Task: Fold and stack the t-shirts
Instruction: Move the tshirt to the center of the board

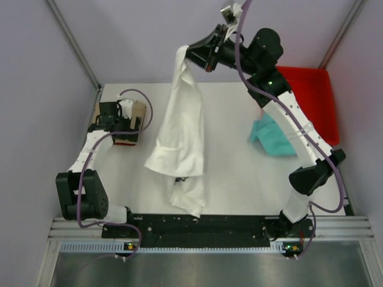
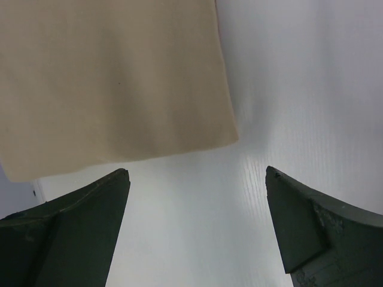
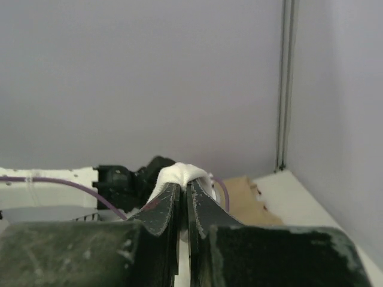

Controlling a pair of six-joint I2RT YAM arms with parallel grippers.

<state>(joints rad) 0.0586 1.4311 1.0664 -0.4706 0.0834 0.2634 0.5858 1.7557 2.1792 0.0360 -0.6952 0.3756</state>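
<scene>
The right tool (image 3: pixel 184 188) is clamped on a bunched edge of the white t-shirt (image 1: pixel 179 128), which hangs limp at frame centre and trails onto the surface (image 1: pixel 233 161). The left tool (image 2: pixel 197 173) is open near the tan t-shirt (image 2: pixel 114 84). The cloth is likely light and soft; take hold at a free lower corner.

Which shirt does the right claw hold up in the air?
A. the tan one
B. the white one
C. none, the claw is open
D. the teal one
B: the right claw is shut on a pinch of the white shirt, which hangs down from it; the teal shirt lies apart from it, and the tan shirt lies below the open left claw.
</scene>
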